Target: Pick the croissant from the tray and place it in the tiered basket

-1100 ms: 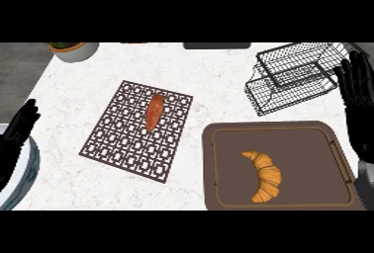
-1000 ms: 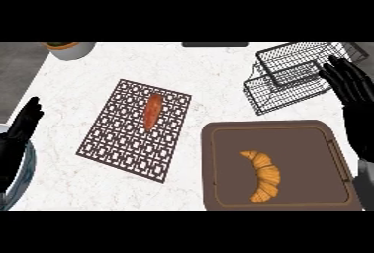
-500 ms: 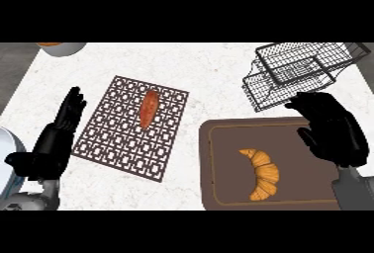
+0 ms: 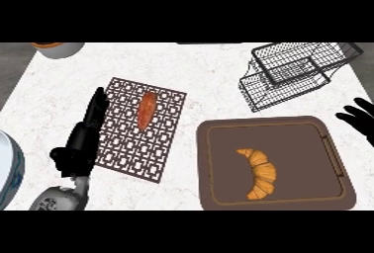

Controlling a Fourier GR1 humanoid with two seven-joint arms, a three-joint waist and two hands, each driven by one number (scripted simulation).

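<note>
A golden croissant [image 4: 259, 173] lies on the dark brown tray [image 4: 219, 192] at the lower right of the counter. The black wire tiered basket [image 4: 296, 74] stands behind the tray at the upper right. My right hand [image 4: 360, 120] shows only partly at the right edge, level with the tray's far corner and apart from the croissant; its fingers spread open. My left hand [image 4: 82, 139] lies open with straight fingers along the left edge of a dark lattice mat [image 4: 131, 148].
An orange carrot-like piece [image 4: 147, 110] rests on the lattice mat. A bowl [image 4: 57, 48] sits at the far left corner. A pale rounded rim [image 4: 9, 173] shows at the left edge. Bare marble lies between mat and basket.
The view has barely shifted, with things sliding slightly left. My right hand moved from over the tray's far right corner out to the right edge. My left hand stays by the mat.
</note>
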